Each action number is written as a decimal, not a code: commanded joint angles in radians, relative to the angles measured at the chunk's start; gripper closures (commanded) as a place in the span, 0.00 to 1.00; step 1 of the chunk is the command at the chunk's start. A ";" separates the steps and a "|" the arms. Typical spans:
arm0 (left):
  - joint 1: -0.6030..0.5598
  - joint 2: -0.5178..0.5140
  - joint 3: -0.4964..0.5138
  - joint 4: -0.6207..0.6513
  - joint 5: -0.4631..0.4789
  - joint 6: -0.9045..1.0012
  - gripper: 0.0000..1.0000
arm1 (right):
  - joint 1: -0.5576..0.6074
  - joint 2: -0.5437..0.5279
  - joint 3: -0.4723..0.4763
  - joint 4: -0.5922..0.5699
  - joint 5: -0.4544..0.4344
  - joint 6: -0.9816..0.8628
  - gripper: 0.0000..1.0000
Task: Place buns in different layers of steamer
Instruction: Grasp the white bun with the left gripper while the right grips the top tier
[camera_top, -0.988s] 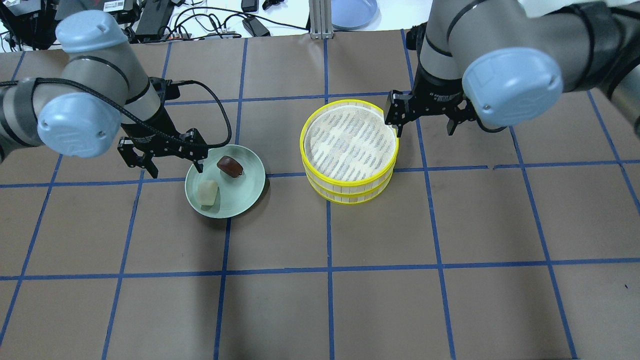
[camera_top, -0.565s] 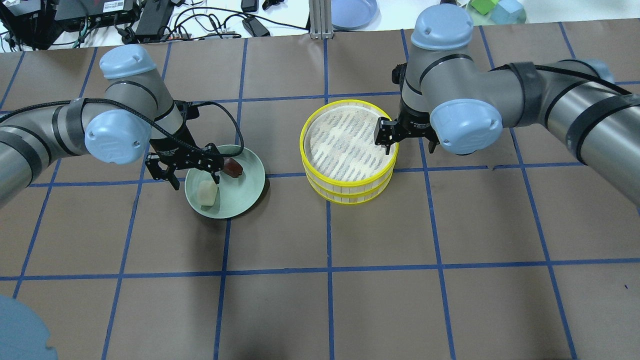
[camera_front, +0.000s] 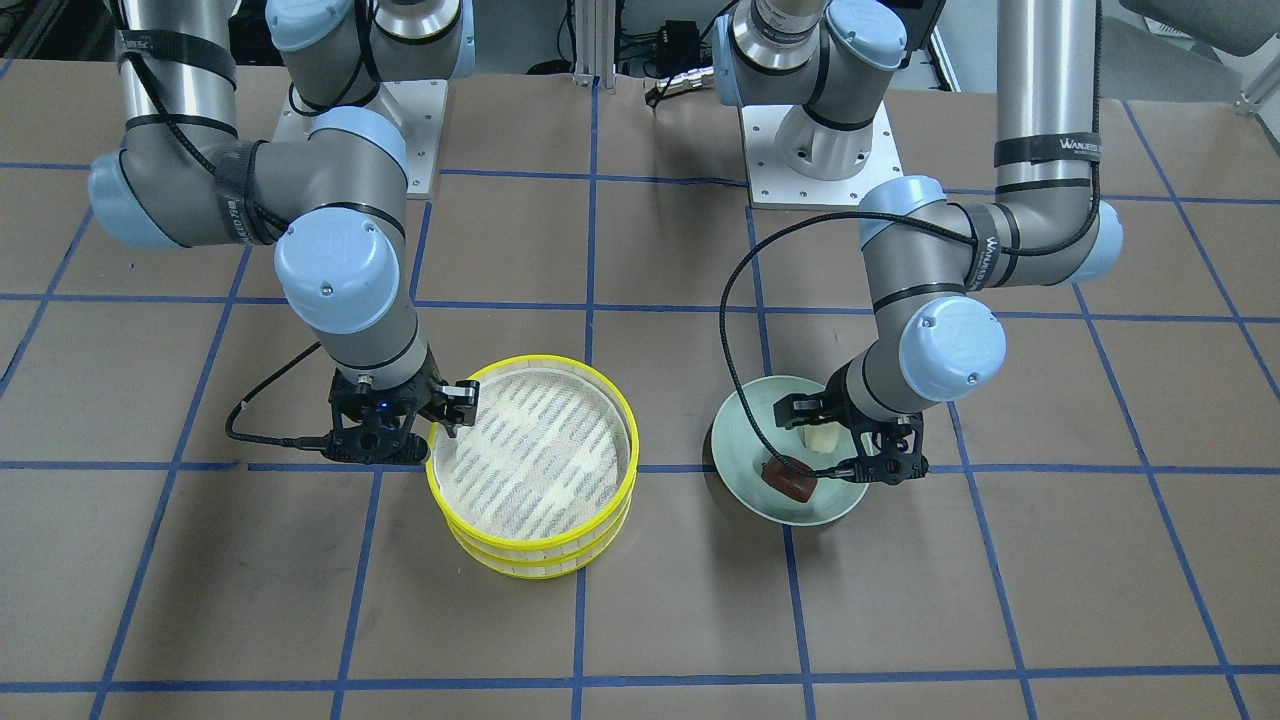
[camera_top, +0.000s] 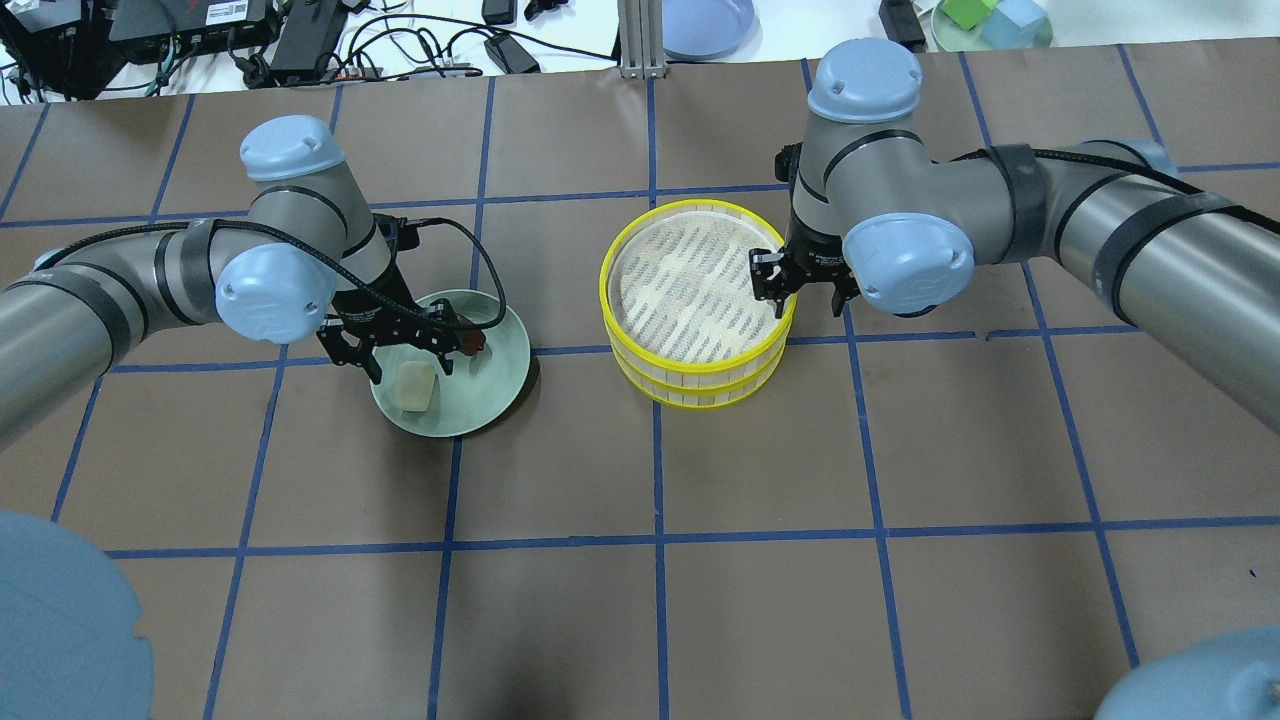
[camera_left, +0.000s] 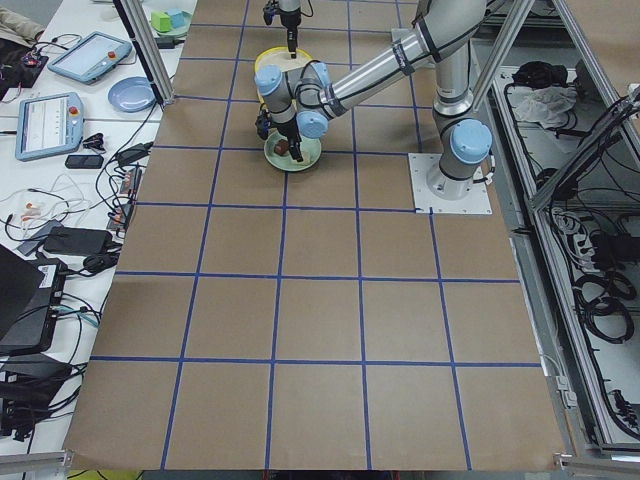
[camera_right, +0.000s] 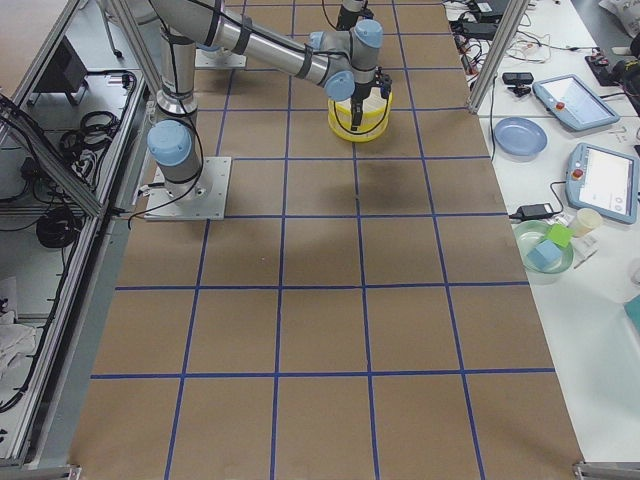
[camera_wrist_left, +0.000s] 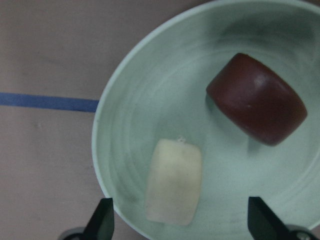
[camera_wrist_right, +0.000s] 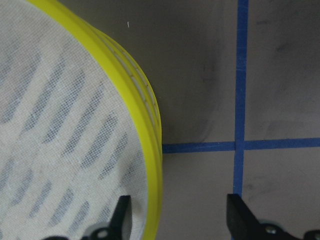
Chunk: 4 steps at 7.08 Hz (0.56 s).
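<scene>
Shows pre-grasp step: left gripper (camera_top: 410, 363) wide open, empty, over cream-white bun (camera_top: 416, 386); right gripper (camera_wrist_right: 181, 217) open, empty, astride top layer (camera_wrist_right: 154, 130) rim; likely calls next for closing.

Brown table (camera_top: 760, 620) with blue tape grid (camera_top: 658, 470) — pale green plate (camera_top: 492, 386) and stacked steamer layers (camera_top: 700, 384) side by side on it

The right end effector (camera_wrist_right: 181, 220) straddles the steamer layer (camera_wrist_right: 156, 135) with its jaws wide apart, one finger (camera_wrist_right: 122, 212) over the layer's mesh and the other beyond its yellow rim, over the blue-taped surface (camera_wrist_right: 200, 75).
</scene>
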 joint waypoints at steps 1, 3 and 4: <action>-0.008 -0.001 -0.037 0.057 0.014 -0.003 0.10 | 0.000 -0.010 -0.008 0.007 -0.004 0.000 1.00; -0.008 -0.001 -0.036 0.071 0.020 0.006 0.76 | -0.002 -0.039 -0.039 0.046 -0.007 0.000 1.00; -0.008 -0.001 -0.036 0.071 0.032 0.006 0.88 | -0.008 -0.062 -0.068 0.104 -0.007 -0.001 1.00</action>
